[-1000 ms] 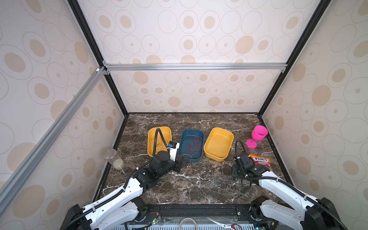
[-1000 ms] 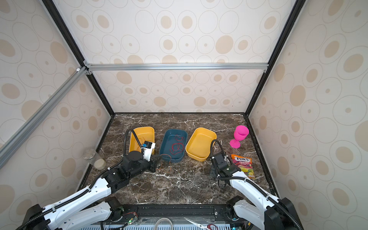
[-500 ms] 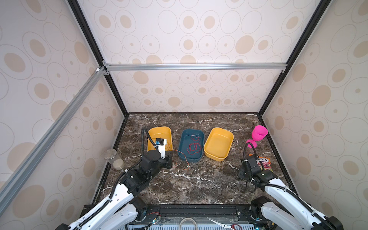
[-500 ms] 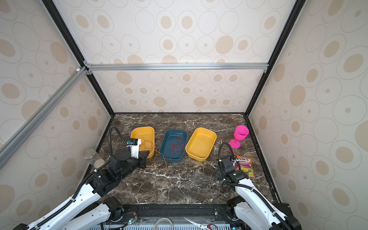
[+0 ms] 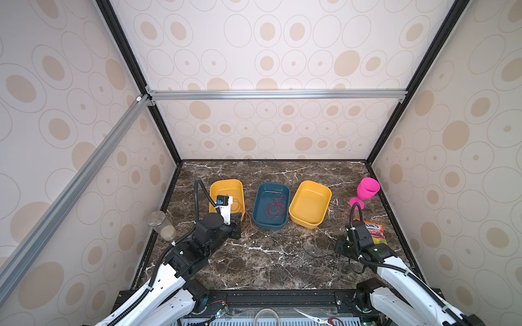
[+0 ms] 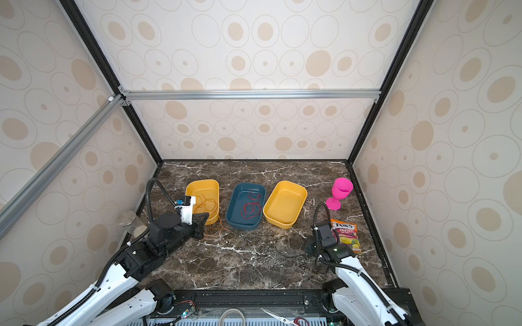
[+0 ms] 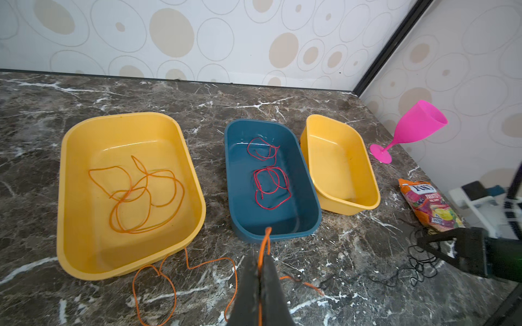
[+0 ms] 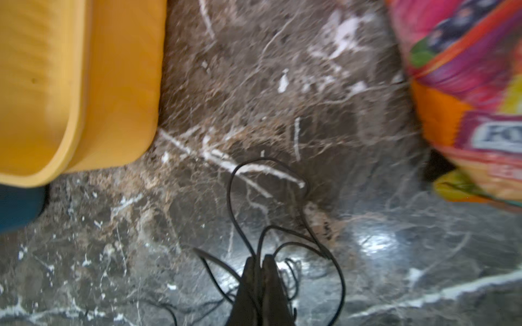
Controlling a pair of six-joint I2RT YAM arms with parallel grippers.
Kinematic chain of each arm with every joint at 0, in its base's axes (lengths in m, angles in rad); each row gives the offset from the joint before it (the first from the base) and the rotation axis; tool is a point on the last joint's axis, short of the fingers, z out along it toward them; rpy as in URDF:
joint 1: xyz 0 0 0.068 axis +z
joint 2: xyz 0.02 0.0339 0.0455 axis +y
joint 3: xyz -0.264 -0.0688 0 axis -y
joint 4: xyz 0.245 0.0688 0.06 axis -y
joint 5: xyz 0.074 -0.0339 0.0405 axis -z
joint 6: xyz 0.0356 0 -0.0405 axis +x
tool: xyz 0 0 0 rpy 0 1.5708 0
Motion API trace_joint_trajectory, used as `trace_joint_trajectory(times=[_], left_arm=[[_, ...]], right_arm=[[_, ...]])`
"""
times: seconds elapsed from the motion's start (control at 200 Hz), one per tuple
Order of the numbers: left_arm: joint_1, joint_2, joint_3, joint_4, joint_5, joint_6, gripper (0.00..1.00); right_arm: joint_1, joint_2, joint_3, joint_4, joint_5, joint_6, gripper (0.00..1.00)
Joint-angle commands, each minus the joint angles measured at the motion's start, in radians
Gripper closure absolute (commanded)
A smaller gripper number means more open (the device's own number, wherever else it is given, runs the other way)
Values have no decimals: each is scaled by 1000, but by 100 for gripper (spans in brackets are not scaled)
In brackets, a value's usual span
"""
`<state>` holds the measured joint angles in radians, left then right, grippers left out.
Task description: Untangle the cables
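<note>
**Nearly sorted: two strands are outside the trays, each in a pinched gripper**

Most of the orange cable [image 7: 147,175] lies coiled in the left yellow tray [image 7: 127,115]. Its tail spills over the near rim, loops across the marble table [image 5: 268,254] and rises into the left gripper [image 7: 261,262], whose jaws are clamped on it. That tray sits just beyond the gripper, toward the back wall, so the tail probably needs to go up and forward over that rim.

The red cable [image 7: 271,180] rests alone in the blue tray [image 7: 282,220], apart from both arms.

The black cable [image 8: 262,159] sprawls loosely on the table, and the right gripper [image 8: 258,261] is pinched on one strand. The empty right yellow tray [image 7: 339,169] lies forward and inward of it, nearer this arm. A snack bag [image 8: 466,98] crowds the outer side and trailing loops might snag on it. A pink goblet [image 7: 415,124] stands farther back. Parts of the orange and black cables lie on the marble between the two arms.
</note>
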<state>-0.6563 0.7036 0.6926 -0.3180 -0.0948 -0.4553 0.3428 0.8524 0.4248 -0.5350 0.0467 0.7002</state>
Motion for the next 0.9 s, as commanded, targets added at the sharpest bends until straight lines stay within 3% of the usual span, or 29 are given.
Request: trace_joint_trajectory(times=[0.0, 0.075, 0.18, 0.44, 0.61, 0.68, 0.795, 0.895], left_arm=[[8, 1, 90, 4, 5, 22, 100], [8, -5, 102, 3, 8, 27, 100], [8, 0, 114, 21, 38, 31, 100], [8, 51, 138, 66, 90, 49, 100], [8, 68, 139, 80, 118, 52, 100], [7, 69, 137, 86, 132, 51, 100], [7, 69, 133, 94, 162, 54, 100], [7, 64, 127, 97, 173, 51, 100]], right_arm=[[90, 38, 49, 5, 11, -28, 100], [99, 73, 49, 46, -57, -52, 95], [137, 154, 80, 77, -156, -113, 78], [299, 259, 216, -14, -142, -209, 42], [312, 181, 240, 26, -283, -275, 35], [320, 160, 227, 117, -357, -300, 28], [332, 199, 221, 310, -503, -322, 25], [361, 271, 231, 446, -517, -351, 25]])
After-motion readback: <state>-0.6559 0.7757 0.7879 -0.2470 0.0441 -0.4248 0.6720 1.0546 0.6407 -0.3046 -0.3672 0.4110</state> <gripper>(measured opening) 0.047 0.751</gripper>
